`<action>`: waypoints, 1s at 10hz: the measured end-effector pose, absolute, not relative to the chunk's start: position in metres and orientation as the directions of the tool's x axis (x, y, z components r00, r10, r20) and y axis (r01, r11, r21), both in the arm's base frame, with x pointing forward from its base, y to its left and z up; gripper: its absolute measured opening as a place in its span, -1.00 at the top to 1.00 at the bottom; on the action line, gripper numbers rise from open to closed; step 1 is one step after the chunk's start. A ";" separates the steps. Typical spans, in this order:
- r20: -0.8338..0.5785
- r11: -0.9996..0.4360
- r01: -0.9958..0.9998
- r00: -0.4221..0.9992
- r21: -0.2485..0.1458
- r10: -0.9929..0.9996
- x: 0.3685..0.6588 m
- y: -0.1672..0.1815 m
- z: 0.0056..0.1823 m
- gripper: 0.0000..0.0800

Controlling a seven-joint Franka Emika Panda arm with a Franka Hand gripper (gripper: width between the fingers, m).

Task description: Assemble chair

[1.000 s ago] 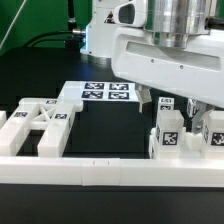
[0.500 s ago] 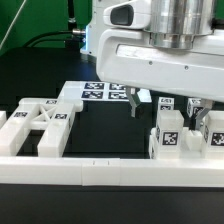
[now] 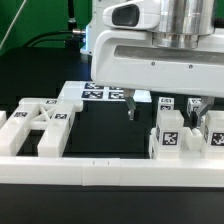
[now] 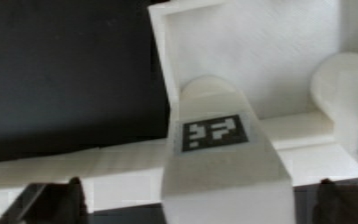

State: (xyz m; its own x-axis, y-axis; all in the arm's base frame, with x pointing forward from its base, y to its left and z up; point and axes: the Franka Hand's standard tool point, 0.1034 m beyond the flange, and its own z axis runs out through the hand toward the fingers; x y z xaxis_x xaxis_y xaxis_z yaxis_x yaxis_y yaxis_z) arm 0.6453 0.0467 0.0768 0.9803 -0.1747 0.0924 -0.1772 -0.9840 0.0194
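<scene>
My gripper [image 3: 164, 107] hangs open above the right-hand group of white chair pieces, its two dark fingers spread wide. A chunky tagged block [image 3: 170, 132] stands just below and between them, with another tagged block [image 3: 214, 130] to the exterior view's right. In the wrist view a tall white piece with a tag [image 4: 211, 130] stands between the fingertips of the open gripper [image 4: 194, 205], touching neither. A flat, framed white chair piece [image 3: 40, 125] lies at the exterior view's left.
The marker board [image 3: 100, 92] lies behind the gripper. A long low white border rail [image 3: 110, 170] runs along the front. The black table [image 3: 105, 135] shows between the two groups of parts.
My gripper has turned while barely shifting its place, staying open. The chair pieces have not moved.
</scene>
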 end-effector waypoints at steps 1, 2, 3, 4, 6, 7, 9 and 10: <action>0.092 -0.984 -0.177 0.980 0.020 -0.174 0.645 0.046 0.077 -0.34; 0.092 -0.984 -0.179 0.980 0.019 -0.177 0.645 0.046 0.077 0.00; 0.092 -0.984 -0.180 0.980 0.019 -0.177 0.645 0.046 0.077 0.28; 0.092 -0.980 -0.196 0.977 0.018 -0.194 0.645 0.046 0.077 0.28; 0.093 -0.962 -0.274 0.958 0.009 -0.272 0.645 0.046 0.077 0.28; 0.093 -0.939 -0.345 0.935 0.001 -0.343 0.645 0.047 0.077 0.28; 0.092 -0.822 -0.568 0.817 -0.037 -0.569 0.646 0.050 0.077 0.28; 0.094 -0.737 -0.673 0.731 -0.055 -0.675 0.646 0.052 0.077 0.28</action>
